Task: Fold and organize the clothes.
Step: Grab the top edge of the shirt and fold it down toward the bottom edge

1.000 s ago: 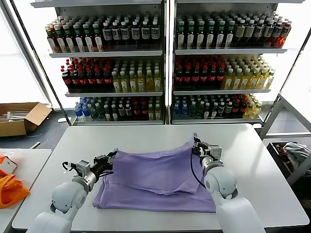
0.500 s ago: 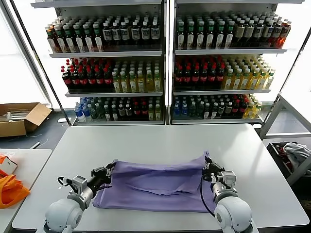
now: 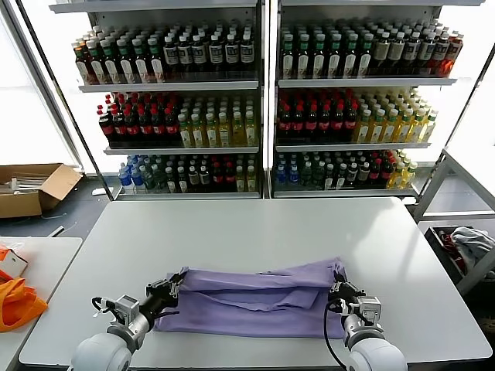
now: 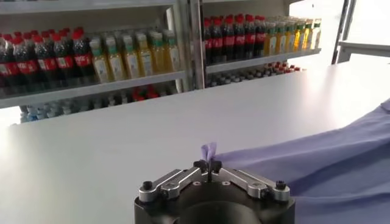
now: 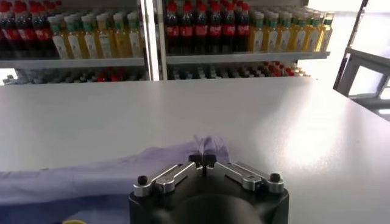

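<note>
T-shirt (image 3: 251, 297), lavender, lying folded into a long flat band across the near part of the white table (image 3: 255, 232), upper layer doubled over the lower one. Both ends pinched: left gripper (image 3: 172, 284) clamped on the left end, right gripper (image 3: 339, 287) clamped on the right end.

Head view: whole band seen at once, both forearms low at the near table edge, reaching forward, grippers roughly level with each other. No lettering visible on the cloth.

Left wrist view: left gripper (image 4: 207, 165) with fingers pressed together, small tuft of purple fabric sticking up between the tips, cloth (image 4: 317, 161) trailing off over the table. Also seen from the head view.

Right wrist view: right gripper (image 5: 202, 159) likewise shut on a bunched fold, T-shirt (image 5: 97, 176) stretching away along the table surface.

Around: two shelf units (image 3: 267, 100) of bottled drinks behind the table, red, yellow, green and dark bottles in rows. Cardboard box (image 3: 31, 188) on the floor at far left. Orange bag (image 3: 15, 301) on a side table at left edge. Grey-white bundle (image 3: 468, 241) at right, beside a metal frame. Nothing between the grippers and the cloth.
</note>
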You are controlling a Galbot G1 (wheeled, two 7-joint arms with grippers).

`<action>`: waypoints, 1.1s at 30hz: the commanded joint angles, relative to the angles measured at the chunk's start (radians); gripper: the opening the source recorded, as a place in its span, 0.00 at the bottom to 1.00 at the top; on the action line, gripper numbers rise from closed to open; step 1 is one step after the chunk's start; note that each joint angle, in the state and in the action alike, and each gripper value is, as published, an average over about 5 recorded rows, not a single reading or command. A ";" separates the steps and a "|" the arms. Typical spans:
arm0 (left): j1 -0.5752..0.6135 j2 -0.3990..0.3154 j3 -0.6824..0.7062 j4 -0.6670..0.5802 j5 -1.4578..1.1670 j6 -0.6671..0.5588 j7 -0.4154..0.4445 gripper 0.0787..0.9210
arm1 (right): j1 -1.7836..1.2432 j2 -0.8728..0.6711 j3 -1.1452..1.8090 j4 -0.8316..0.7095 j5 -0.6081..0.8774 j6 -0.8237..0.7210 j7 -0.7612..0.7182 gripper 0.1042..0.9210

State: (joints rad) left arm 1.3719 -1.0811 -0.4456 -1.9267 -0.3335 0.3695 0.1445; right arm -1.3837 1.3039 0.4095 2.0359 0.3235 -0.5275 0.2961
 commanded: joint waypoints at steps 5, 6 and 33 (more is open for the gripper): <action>0.083 -0.028 -0.024 -0.059 0.075 -0.021 0.008 0.01 | -0.043 0.007 -0.002 0.013 -0.019 0.013 0.001 0.00; 0.091 -0.030 -0.026 -0.066 0.078 -0.022 0.009 0.01 | -0.045 0.008 -0.002 0.014 -0.023 0.015 0.000 0.00; 0.128 -0.115 -0.052 -0.175 0.184 -0.009 -0.078 0.38 | -0.059 -0.021 0.023 0.124 -0.054 0.007 0.006 0.31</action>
State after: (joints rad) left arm 1.4792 -1.1607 -0.4852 -1.9957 -0.1842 0.3372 0.1090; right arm -1.4294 1.2933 0.3987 2.0506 0.2557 -0.5160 0.2962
